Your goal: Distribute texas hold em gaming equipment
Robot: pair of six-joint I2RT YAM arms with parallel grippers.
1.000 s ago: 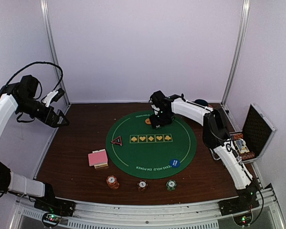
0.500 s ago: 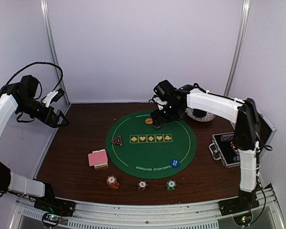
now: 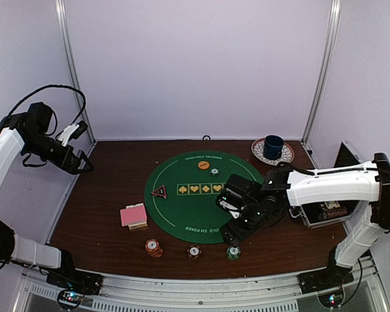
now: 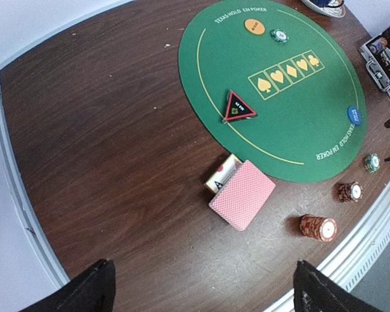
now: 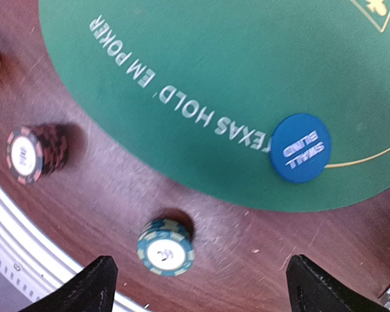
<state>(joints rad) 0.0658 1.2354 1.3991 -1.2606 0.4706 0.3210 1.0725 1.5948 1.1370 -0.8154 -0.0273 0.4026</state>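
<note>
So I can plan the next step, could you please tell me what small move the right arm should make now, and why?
Probably centre the right claw over the green chip stack and lower it: the claw is open and empty, and the stack sits off-centre below it.

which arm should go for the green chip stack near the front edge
Right. The right gripper hangs open just above the green chip stack; the left gripper is raised at the far left of the table, well away.
</note>
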